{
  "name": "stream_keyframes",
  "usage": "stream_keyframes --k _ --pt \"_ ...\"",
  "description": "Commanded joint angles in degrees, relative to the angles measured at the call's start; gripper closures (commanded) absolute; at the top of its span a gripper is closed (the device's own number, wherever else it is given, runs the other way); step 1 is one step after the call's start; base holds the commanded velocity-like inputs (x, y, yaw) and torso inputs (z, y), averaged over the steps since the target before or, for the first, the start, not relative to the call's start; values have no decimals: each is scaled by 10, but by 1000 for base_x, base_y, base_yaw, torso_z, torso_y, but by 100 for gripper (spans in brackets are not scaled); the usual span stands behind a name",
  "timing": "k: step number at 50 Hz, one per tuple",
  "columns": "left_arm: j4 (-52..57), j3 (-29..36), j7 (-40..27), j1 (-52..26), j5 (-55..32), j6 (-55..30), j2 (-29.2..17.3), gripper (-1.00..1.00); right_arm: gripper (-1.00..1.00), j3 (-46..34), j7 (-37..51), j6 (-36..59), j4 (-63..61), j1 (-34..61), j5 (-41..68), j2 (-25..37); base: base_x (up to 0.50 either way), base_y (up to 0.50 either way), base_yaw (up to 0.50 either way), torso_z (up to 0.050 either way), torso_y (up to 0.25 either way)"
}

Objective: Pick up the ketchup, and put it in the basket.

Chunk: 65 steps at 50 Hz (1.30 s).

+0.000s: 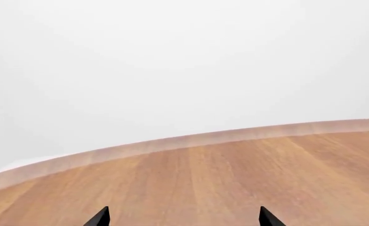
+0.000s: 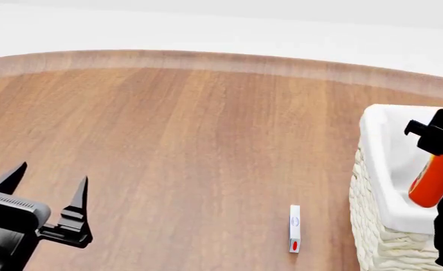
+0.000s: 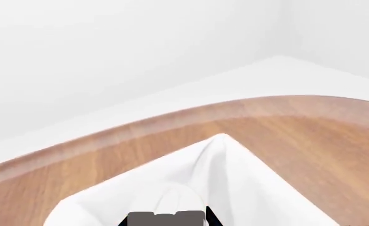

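Hovering at three o'clock, right gripper (image 2: pixel 436 151) jaws clamp the ketchup (image 2: pixel 429 182) above the basket (image 2: pixel 377 169); lower before releasing. Left gripper (image 2: pixel 47 186) jaws wide.

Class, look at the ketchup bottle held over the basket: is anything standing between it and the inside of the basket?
Nothing visible does. The ketchup hangs in the right gripper directly over the basket, whose white liner shows open beneath it. The small white box lies on the table outside the basket.
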Motion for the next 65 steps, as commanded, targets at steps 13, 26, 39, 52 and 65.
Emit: stream_keyframes --k 13,26,39,52,65 --pt "10 0 1 3 -6 -5 -1 -100 100 159 -44 12 27 7 -199 -28 0 0 0 0 1" --pt "0 -1 3 7 -7 1 2 -100 100 218 -50 35 27 5 -255 -34 0 0 0 0 0" --pt "-14 -3 6 10 -7 9 7 -100 100 251 -65 77 27 8 -282 -38 0 0 0 0 0" --pt "-11 -6 4 17 -9 13 6 -100 -100 256 -70 71 27 8 -297 -39 0 0 0 0 0" --pt "9 -10 -11 16 -10 4 0 -100 -100 262 -88 38 25 3 -296 -45 0 0 0 0 0"
